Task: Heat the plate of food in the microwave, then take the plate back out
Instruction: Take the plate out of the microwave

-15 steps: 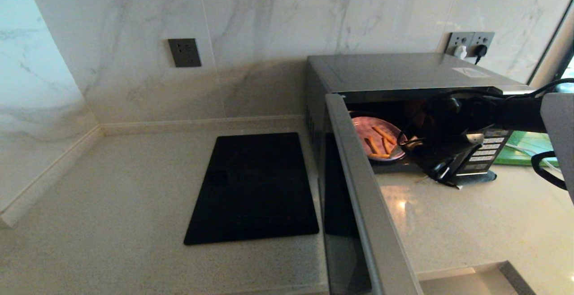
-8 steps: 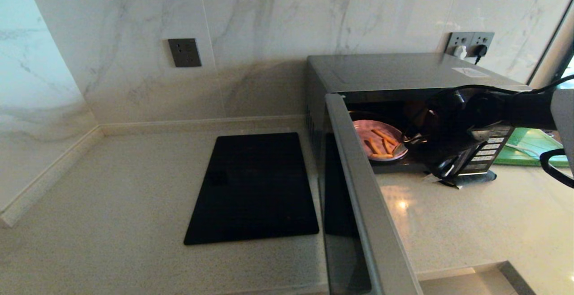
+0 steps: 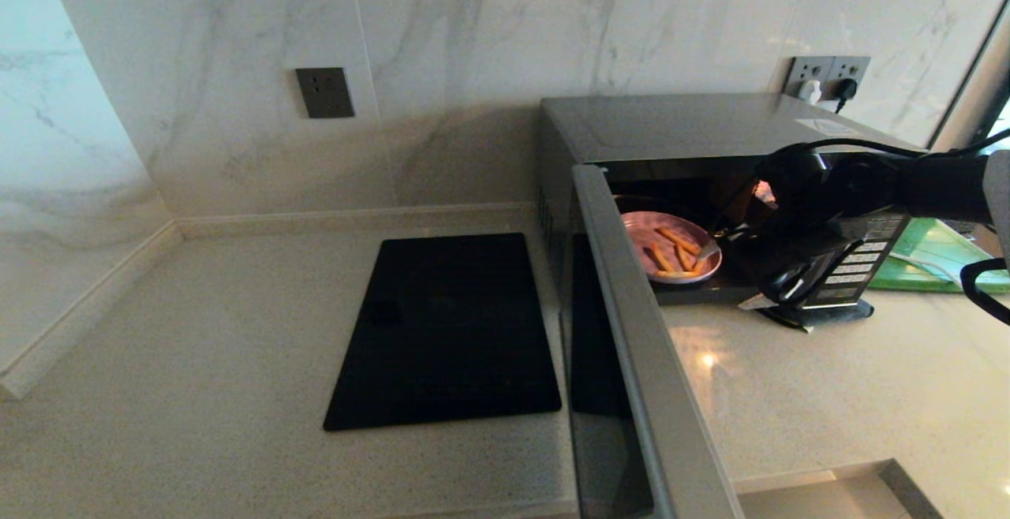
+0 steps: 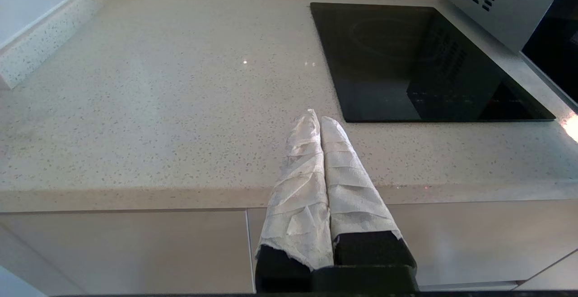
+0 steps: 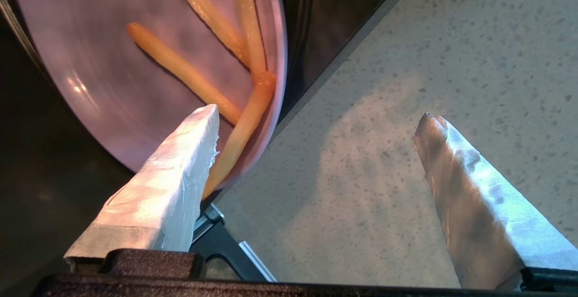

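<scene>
the microwave (image 3: 694, 128) cavity was dim; a small glare spot shone on the countertop (image 3: 828, 393); daylight entered at right.

The speckled pale countertop (image 3: 197, 361) bears the microwave (image 3: 678, 128), a black slab (image 3: 446, 330) and a green board (image 3: 935, 255).

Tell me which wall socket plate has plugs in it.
The wall socket plate behind the microwave, at the right: a white plug and a black plug sit in it. The lone dark socket plate above the black slab is bare.
</scene>
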Motion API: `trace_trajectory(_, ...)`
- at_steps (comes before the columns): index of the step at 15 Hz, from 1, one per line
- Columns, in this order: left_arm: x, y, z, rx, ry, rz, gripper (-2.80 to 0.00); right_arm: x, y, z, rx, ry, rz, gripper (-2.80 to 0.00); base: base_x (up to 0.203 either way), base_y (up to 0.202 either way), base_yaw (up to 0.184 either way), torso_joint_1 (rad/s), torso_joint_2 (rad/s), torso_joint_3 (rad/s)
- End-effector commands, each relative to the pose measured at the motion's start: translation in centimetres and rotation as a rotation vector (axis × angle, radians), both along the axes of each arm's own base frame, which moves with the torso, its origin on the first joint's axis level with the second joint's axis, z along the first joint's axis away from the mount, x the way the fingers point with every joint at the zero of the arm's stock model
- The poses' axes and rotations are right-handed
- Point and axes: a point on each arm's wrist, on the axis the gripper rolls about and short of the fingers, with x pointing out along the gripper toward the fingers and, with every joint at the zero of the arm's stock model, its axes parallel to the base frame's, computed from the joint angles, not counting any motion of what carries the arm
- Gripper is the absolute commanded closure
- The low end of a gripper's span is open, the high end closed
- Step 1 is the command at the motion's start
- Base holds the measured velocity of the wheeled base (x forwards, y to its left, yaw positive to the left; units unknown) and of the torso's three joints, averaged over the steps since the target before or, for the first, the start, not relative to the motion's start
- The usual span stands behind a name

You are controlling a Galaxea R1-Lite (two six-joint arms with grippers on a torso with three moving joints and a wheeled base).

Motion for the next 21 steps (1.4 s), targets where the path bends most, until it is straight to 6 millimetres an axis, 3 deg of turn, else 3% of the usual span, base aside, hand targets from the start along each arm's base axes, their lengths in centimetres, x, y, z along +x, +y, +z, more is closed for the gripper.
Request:
trace_trajectory(1, 0.0, 0.0, 0.0, -0.001, 0.001, 0.001, 0.00, -0.6, 0.1, 1.3, 0.009, -0.028, 0.001, -2.80, 0.000, 0.000, 0.000, 0.000, 0.00, 0.000)
trace_trajectory(5, 0.0, 0.0, 0.0, -0.001, 0.001, 0.001, 0.00, -1.6, 1.8, 2.2, -0.061, 0.000, 0.034, -2.80, 0.000, 0.000, 0.000, 0.000, 0.00, 0.000)
trace_trajectory(9, 0.0, 0.0, 0.0, -0.001, 0.001, 0.001, 0.00, -4.4, 2.1, 2.1, -0.200, 0.203, 0.155, -2.80, 0.000, 0.000, 0.000, 0.000, 0.00, 0.000)
trace_trajectory(13, 0.0, 0.0, 0.0, -0.001, 0.001, 0.001, 0.00, -4.9, 1.7, 3.2, -0.224, 0.169, 0.121, -2.80, 0.000, 0.000, 0.000, 0.000, 0.00, 0.000)
trace_trajectory(16, 0.0, 0.0, 0.0, -0.001, 0.001, 0.001, 0.00, -3.0, 1.9, 4.3, -0.102, -0.028, -0.049, -2.80, 0.000, 0.000, 0.000, 0.000, 0.00, 0.000)
trace_trajectory(19, 0.0, 0.0, 0.0, -0.001, 0.001, 0.001, 0.00, -1.5, 4.7, 2.6, -0.026, -0.059, -0.092, -2.80, 0.000, 0.000, 0.000, 0.000, 0.00, 0.000)
trace_trajectory(21, 0.0, 0.0, 0.0, -0.001, 0.001, 0.001, 0.00, -0.7, 4.9, 2.9, 0.023, -0.136, -0.135, -2.80, 0.000, 0.000, 0.000, 0.000, 0.00, 0.000)
